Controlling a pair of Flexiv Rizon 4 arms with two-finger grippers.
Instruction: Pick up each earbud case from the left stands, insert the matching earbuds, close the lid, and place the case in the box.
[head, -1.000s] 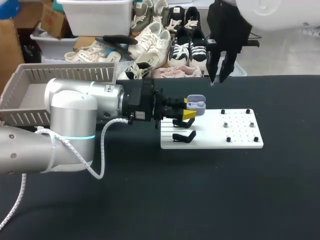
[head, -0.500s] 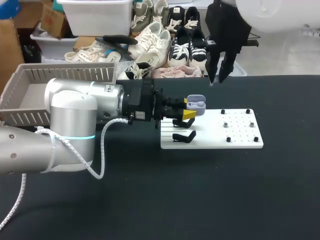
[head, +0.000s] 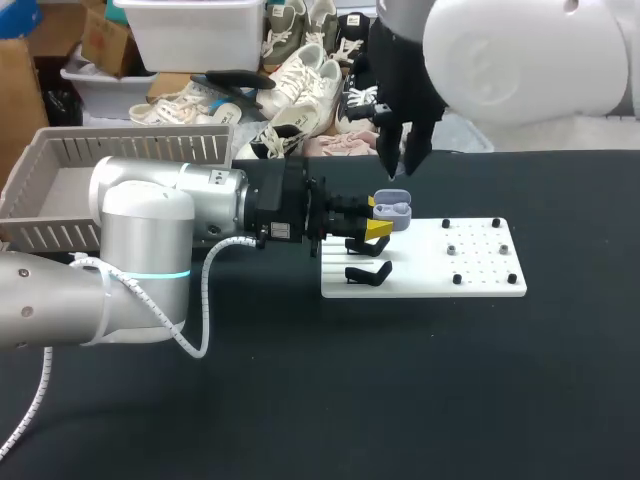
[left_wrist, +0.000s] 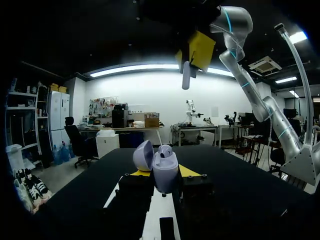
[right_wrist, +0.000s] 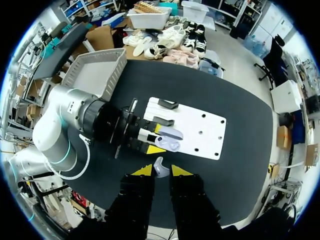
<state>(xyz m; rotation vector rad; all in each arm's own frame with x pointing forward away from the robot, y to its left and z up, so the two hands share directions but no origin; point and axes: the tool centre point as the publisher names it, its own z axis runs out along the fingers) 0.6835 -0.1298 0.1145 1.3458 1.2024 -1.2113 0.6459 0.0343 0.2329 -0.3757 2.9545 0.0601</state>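
One open case (left_wrist: 165, 172) clamped in left end effector (head: 377, 216), earbud (right_wrist: 159, 168) in right end effector (right_wrist: 160, 171).

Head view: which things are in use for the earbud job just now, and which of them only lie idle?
In use:
- open lilac earbud case, clamped in the left gripper
- lilac earbud, held in the right gripper above the case

Idle:
- empty black stand
- white board and its small pegs
- grey box
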